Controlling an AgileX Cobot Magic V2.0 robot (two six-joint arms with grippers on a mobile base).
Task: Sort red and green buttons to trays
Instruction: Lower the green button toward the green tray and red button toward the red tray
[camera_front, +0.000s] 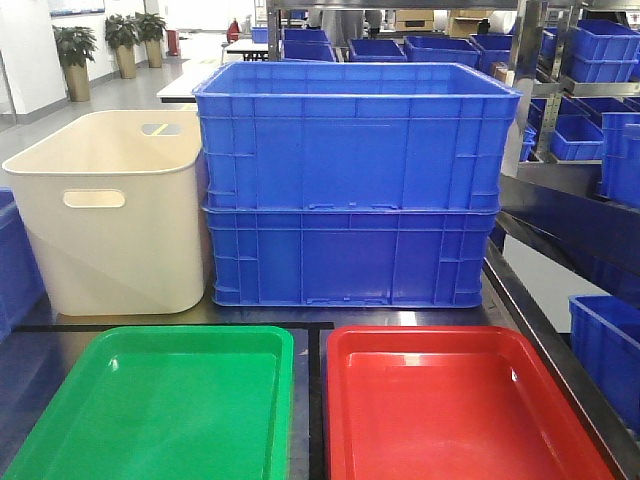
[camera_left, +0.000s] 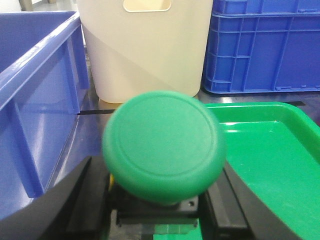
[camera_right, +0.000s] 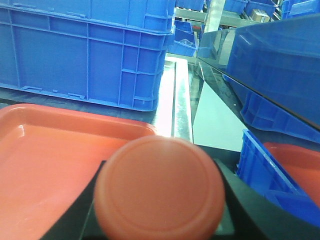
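Observation:
The green button (camera_left: 164, 145) fills the left wrist view. My left gripper (camera_left: 160, 212) is shut on its dark base, with a black finger (camera_left: 75, 205) on each side. It hangs at the left edge of the green tray (camera_left: 270, 150). In the right wrist view my right gripper (camera_right: 160, 212) is shut on the red button (camera_right: 159, 190), whose cap hides its base. That button hangs by the right rim of the red tray (camera_right: 45, 160). From the front, the green tray (camera_front: 170, 400) and the red tray (camera_front: 450, 410) lie side by side, with nothing in the parts shown. Neither gripper shows there.
Two stacked deep blue crates (camera_front: 350, 180) stand behind the trays, with a cream tub (camera_front: 110, 210) to their left. Another blue crate (camera_left: 35, 100) sits close on the left of my left gripper. A blue bin (camera_right: 270, 170) is at my right gripper's right. Shelves of blue bins (camera_front: 600, 60) line the right.

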